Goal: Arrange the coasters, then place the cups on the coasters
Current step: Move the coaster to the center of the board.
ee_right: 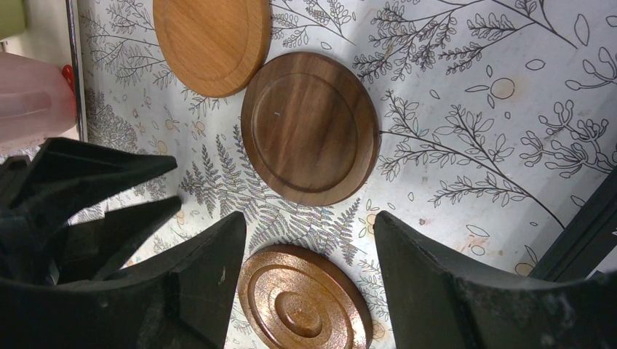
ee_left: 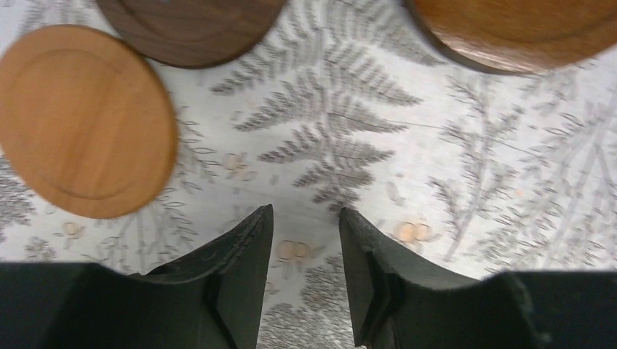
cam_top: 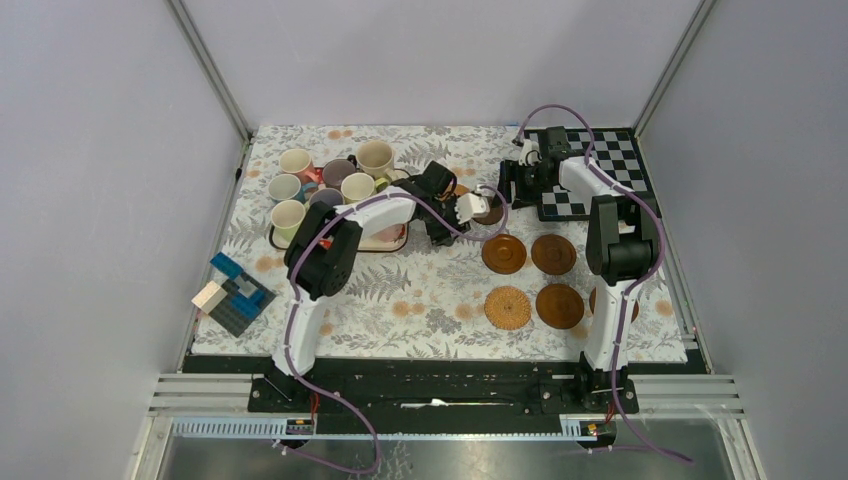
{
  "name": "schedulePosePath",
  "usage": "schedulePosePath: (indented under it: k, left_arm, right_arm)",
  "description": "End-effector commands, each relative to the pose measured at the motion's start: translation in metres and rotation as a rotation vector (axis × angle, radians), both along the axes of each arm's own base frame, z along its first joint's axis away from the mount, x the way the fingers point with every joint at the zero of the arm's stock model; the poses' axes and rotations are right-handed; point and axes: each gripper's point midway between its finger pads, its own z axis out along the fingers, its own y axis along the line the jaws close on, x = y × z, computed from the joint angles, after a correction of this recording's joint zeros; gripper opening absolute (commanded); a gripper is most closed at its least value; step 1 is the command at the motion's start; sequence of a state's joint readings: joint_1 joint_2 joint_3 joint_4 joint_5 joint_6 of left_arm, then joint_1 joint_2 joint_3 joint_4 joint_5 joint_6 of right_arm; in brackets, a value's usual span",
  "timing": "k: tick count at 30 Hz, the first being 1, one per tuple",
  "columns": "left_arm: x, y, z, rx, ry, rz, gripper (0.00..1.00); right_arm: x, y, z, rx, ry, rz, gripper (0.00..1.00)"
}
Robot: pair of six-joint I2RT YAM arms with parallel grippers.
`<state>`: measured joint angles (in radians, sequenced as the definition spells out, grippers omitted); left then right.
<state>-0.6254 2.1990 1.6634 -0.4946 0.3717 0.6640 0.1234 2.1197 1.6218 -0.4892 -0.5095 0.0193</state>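
Several cups (cam_top: 357, 187) stand together on a tray (cam_top: 385, 240) at the back left. Four brown coasters (cam_top: 553, 253) lie in a square at the right, one of them woven (cam_top: 508, 307). A dark coaster (cam_top: 490, 210) (ee_right: 311, 127) and a tan coaster (ee_left: 80, 120) (ee_right: 211, 40) lie mid-table. My left gripper (cam_top: 476, 208) (ee_left: 305, 218) hovers beside these, open a little, only cloth between its fingers. My right gripper (cam_top: 508, 182) (ee_right: 308, 216) is open, hovering near a copper ringed coaster (ee_right: 305, 298) with nothing between its fingers.
A checkerboard mat (cam_top: 610, 160) lies at the back right under the right arm. A blue brick plate with a pale block (cam_top: 230, 290) sits at the left edge. A fifth coaster (cam_top: 596, 300) peeks from behind the right arm. A pink cup (ee_right: 29, 94) shows by the tray edge.
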Motion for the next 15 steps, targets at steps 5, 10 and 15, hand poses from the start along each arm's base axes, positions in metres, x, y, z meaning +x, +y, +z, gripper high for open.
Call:
schedulePosePath:
  k: [5,10,15]
  left_arm:
    - [0.01,-0.017,0.05,-0.15,-0.07,-0.005,0.67]
    - [0.06,-0.03,0.072,-0.207,-0.164,0.036,0.76]
    - [0.09,-0.033,0.071,-0.235,-0.163,0.086,0.86]
  right_arm:
    - [0.004,0.001,0.023,0.022,-0.048,0.009,0.72]
    - [0.003,-0.001,0.025,0.007,-0.054,0.006,0.74]
    - [0.0,-0.004,0.026,-0.002,-0.065,0.004,0.76]
